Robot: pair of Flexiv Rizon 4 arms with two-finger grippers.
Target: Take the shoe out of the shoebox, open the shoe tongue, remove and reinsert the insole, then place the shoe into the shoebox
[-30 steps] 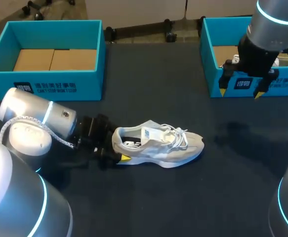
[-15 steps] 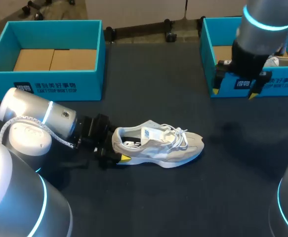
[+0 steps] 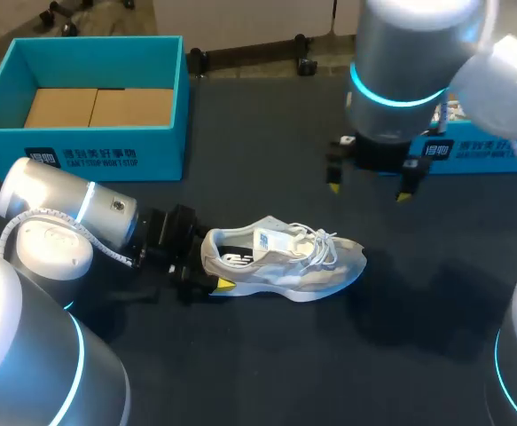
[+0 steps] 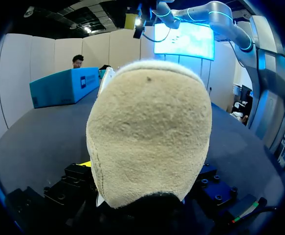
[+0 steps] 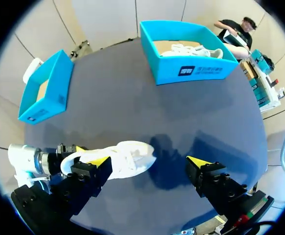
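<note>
Left wrist view shows the heel of the shoe (image 4: 149, 132) between my left gripper's fingers; I cannot tell its grip, while my right gripper (image 3: 369, 189) hangs spread.

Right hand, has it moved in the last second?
Yes, the right hand moved left off the blue box, toward the shoe.

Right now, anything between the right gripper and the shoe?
Nothing; head view shows only bare table between right gripper and shoe.

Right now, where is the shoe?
In the head view the shoe lies on the table near centre, heel held in the left gripper, the open right gripper hovering beyond its toe.
</note>
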